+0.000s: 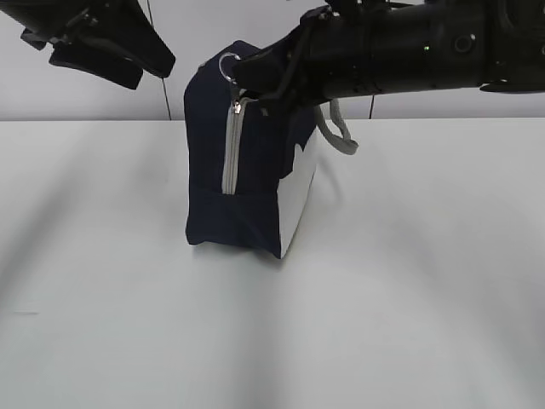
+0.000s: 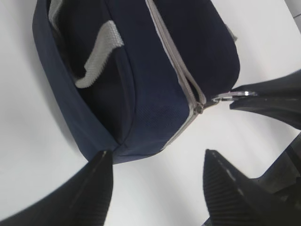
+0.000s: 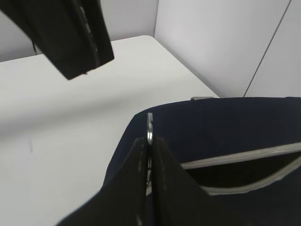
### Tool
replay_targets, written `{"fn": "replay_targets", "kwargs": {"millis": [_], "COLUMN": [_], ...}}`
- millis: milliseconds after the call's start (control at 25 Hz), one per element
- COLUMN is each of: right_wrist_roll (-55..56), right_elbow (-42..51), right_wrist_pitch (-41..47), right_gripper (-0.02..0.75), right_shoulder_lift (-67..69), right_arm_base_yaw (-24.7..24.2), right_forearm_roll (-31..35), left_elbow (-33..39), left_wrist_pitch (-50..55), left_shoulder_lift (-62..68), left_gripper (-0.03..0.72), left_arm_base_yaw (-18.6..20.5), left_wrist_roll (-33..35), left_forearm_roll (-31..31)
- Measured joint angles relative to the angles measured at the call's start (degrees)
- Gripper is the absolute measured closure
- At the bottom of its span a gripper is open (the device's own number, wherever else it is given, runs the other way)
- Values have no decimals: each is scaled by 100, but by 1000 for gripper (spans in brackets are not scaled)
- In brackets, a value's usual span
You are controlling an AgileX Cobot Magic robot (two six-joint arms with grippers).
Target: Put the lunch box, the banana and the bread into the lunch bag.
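Note:
The navy lunch bag (image 1: 247, 170) stands on the white table, its grey zipper (image 1: 230, 153) running down the near end. My right gripper (image 1: 243, 81) reaches in from the right and is shut on the metal ring of the zipper pull (image 3: 149, 123) at the bag's top corner. The right wrist view shows the zipper (image 3: 244, 172) partly parted beside the closed right gripper (image 3: 149, 140). My left gripper (image 2: 155, 160) hangs open and empty above the table, just off the lunch bag's (image 2: 141, 70) end. The lunch box, the banana and the bread are out of view.
White table (image 1: 409, 298) under a pale wall. Grey webbing handles (image 1: 341, 132) droop off the bag's far side. The left gripper (image 1: 153, 72) hovers high at the upper left, apart from the bag.

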Motion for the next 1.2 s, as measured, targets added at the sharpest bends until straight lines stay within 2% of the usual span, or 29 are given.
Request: {"fn": "replay_targets", "kwargs": {"millis": [200, 640, 1080, 1200], "right_wrist_roll": [9, 128, 414, 432], "right_elbow": [-69, -417, -519, -519], "right_wrist_pitch": [213, 319, 208, 195], "right_gripper": [732, 732, 732, 732], "right_shoulder_lift": [0, 178, 197, 197], "right_arm_base_yaw": [0, 0, 0, 0], "right_forearm_roll": [0, 110, 100, 89], "left_elbow": [346, 787, 839, 839], "left_wrist_pitch": [-157, -847, -1230, -1323], "left_shoulder_lift": [0, 0, 353, 484], "left_gripper": [254, 254, 256, 283], "left_arm_base_yaw": [0, 0, 0, 0], "left_wrist_roll": [246, 925, 1859, 2023], "left_forearm_roll": [-275, -424, -954, -1070]}}
